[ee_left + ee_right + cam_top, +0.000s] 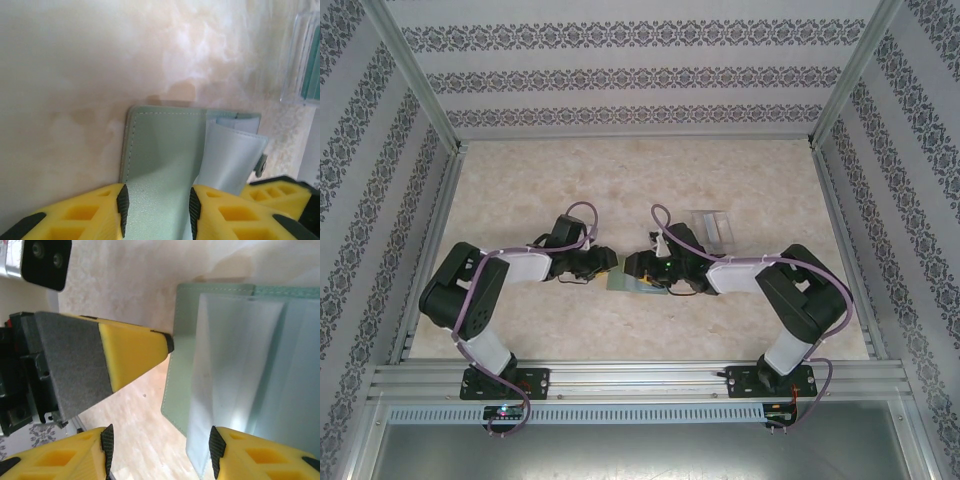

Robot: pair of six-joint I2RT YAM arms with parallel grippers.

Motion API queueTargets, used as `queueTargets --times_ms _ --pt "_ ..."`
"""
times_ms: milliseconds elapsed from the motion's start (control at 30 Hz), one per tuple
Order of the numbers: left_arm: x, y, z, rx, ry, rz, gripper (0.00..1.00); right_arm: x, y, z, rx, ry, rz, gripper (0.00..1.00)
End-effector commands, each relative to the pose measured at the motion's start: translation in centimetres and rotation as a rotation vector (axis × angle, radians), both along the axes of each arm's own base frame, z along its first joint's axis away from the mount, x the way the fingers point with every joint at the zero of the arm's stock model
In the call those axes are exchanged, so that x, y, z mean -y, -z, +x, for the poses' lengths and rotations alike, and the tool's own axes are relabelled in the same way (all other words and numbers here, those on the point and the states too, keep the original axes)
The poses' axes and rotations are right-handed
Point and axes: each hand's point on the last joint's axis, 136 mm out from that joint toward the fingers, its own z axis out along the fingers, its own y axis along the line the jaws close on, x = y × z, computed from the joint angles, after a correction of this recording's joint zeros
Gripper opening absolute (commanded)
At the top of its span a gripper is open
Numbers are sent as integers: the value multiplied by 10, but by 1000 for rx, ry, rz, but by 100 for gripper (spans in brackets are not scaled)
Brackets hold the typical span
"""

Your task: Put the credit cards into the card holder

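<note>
Lying open on the table (75,60), the card holder (160,150) sits between spread jaws of the left gripper (157,202); the right gripper (160,450) is spread too.

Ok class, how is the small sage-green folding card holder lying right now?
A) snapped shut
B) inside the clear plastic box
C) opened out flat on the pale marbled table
C: the card holder lies spread open on the table, with its pale inner pocket showing.

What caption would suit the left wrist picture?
Left gripper over an open green card holder on a marbled table.
</note>
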Motion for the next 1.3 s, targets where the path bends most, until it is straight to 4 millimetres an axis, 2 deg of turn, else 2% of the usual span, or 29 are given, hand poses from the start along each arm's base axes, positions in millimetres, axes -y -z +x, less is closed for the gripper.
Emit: queueTargets --times_ms 0,300,467,600,800,967,1033,1100,1167,1267 --pt "-12 -12 11 45 -80 -27 41 -22 -18 -1 48 -84 69 57" --pt "-30 -23 16 58 -138 -100 42 -51 -16 -6 57 -171 92 58" --pt "-50 -32 17 86 -178 -98 44 -56 -5 -5 48 -178 67 58" --pt "-56 -43 18 110 -160 -77 45 -55 1 -4 33 -169 45 59" --pt "-53 -47 18 136 -82 -36 44 -55 5 -1 20 -154 35 59" --pt "-52 -47 18 147 -52 -18 43 -55 -21 6 88 -123 57 59" --pt "-49 -55 19 144 -39 -31 42 -48 -35 9 128 -97 45 59" --pt "-46 -67 21 163 -23 -29 43 -39 -40 12 159 -77 12 59" --pt "-43 -74 23 181 -8 -21 42 -33 -35 12 206 -106 -39 59" --pt "-42 -82 28 189 -7 -26 43 -31 -8 14 189 -136 -123 57"
